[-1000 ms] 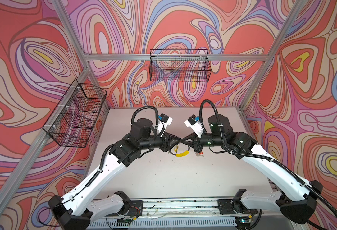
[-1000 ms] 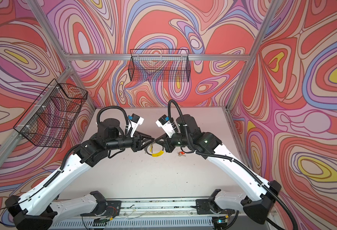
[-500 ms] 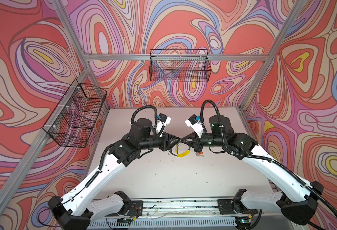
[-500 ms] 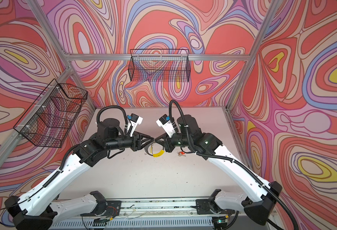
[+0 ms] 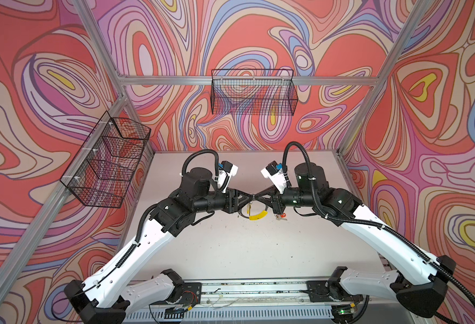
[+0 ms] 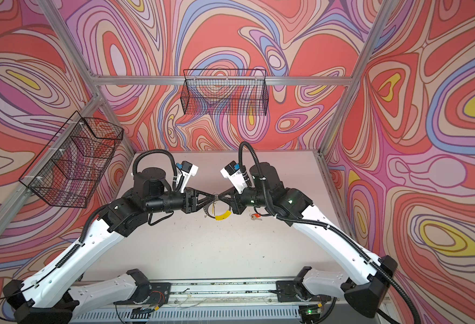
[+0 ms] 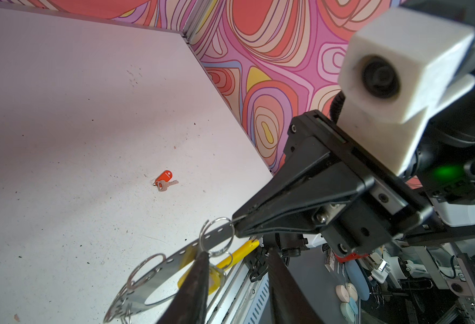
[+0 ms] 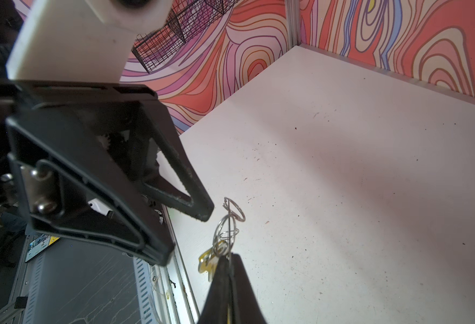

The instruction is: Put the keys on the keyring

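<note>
here left wrist, not right, shows red key [image 7: 163, 177].

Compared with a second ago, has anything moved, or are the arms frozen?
The left arm has shifted slightly; the right has barely moved. The right tool stays shut on the keyring, held above the table; the left tool stays open beside it. The red-tagged key lies on the table where it was.
</note>
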`<action>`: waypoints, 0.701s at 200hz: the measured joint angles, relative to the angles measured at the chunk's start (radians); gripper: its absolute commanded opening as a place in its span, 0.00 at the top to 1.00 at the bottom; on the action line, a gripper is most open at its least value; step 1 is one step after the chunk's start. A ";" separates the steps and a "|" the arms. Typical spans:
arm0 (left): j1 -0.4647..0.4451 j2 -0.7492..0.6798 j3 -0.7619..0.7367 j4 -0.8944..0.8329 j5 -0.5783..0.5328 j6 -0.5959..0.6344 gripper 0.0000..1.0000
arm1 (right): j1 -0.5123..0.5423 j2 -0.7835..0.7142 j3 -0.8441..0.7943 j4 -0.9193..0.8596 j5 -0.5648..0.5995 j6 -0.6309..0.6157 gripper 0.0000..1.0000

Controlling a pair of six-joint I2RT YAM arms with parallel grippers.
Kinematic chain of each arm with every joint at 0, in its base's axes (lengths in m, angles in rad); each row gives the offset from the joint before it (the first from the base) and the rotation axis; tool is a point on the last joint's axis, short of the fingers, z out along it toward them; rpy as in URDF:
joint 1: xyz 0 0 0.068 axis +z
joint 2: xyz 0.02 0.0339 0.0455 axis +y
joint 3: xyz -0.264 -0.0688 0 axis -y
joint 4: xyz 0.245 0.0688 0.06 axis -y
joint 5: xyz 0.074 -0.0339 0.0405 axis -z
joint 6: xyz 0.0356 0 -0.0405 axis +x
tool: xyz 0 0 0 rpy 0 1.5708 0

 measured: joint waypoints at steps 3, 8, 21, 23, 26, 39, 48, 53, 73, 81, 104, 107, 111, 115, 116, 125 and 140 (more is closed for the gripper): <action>0.001 -0.002 0.001 -0.004 -0.001 -0.001 0.63 | 0.000 -0.002 -0.002 0.002 0.001 0.000 1.00; 0.001 -0.004 0.002 -0.011 -0.001 -0.003 0.63 | 0.000 -0.005 -0.005 0.004 0.003 0.000 1.00; 0.002 -0.008 0.003 -0.021 -0.001 -0.008 0.63 | 0.000 -0.010 -0.009 0.010 0.008 0.000 1.00; 0.002 -0.008 0.003 -0.022 -0.001 -0.010 0.64 | 0.000 -0.010 -0.010 0.011 0.010 0.000 1.00; 0.002 -0.009 0.003 -0.023 -0.001 -0.011 0.63 | 0.000 -0.011 -0.011 0.013 0.010 0.000 1.00; 0.003 -0.009 0.003 -0.025 0.001 -0.023 0.64 | 0.000 -0.014 -0.014 0.016 0.016 0.000 1.00; 0.006 -0.009 0.003 -0.024 0.004 -0.033 0.64 | 0.000 -0.014 -0.014 0.020 0.017 0.000 1.00; 0.006 -0.009 0.003 -0.023 0.005 -0.038 0.64 | 0.000 -0.014 -0.014 0.023 0.017 0.000 1.00; 0.007 -0.008 0.003 -0.009 0.013 -0.058 0.64 | 0.000 -0.014 -0.014 0.029 0.018 0.000 1.00; 0.007 -0.007 0.003 -0.003 0.018 -0.063 0.64 | 0.000 -0.014 -0.014 0.031 0.018 0.000 1.00; 0.007 0.007 0.003 0.014 0.028 -0.074 0.65 | 0.000 -0.014 -0.014 0.039 0.017 0.000 1.00; 0.007 0.010 0.003 0.016 0.029 -0.076 0.65 | 0.000 -0.014 -0.014 0.041 0.017 0.000 1.00; 0.007 0.013 0.003 0.019 0.031 -0.077 0.65 | 0.000 -0.014 -0.014 0.042 0.017 0.000 1.00; 0.007 0.016 0.003 0.021 0.031 -0.079 0.65 | 0.000 -0.014 -0.014 0.043 0.017 0.000 1.00; 0.007 0.017 0.003 0.021 0.031 -0.079 0.65 | 0.000 -0.014 -0.014 0.043 0.017 0.000 1.00; 0.007 0.023 0.003 0.023 0.031 -0.082 0.65 | 0.000 -0.015 -0.014 0.045 0.017 0.000 1.00; 0.008 0.027 0.003 0.023 0.032 -0.085 0.65 | 0.000 -0.016 -0.016 0.050 0.017 0.000 1.00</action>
